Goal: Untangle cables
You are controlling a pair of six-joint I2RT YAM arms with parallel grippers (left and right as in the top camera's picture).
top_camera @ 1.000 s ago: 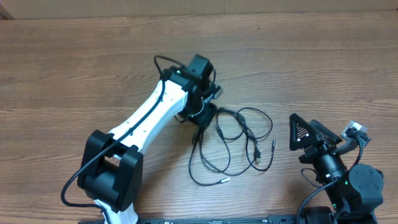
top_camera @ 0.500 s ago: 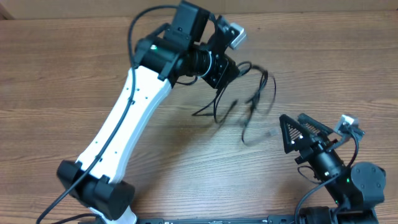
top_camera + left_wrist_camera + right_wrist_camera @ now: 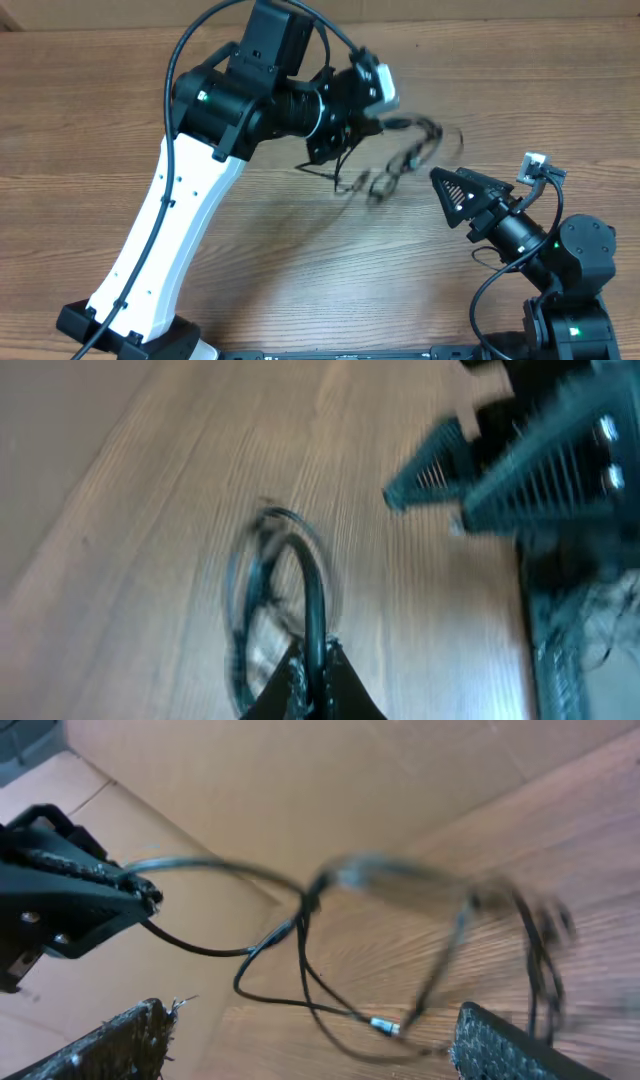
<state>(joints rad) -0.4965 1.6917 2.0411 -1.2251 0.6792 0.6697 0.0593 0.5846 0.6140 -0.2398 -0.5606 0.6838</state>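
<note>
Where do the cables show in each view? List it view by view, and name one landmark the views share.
Overhead: the cables are at upper centre, between the two arms.
Left wrist: the cables are at lower centre, a loop pinched in the left gripper.
Right wrist: the cables run across the middle, from the left gripper.
Shared landmark: the open right gripper.

A wood-grain table (image 3: pixel 80 120) fills the overhead view; a plain tan panel (image 3: pixel 300 780) rises behind it.
</note>
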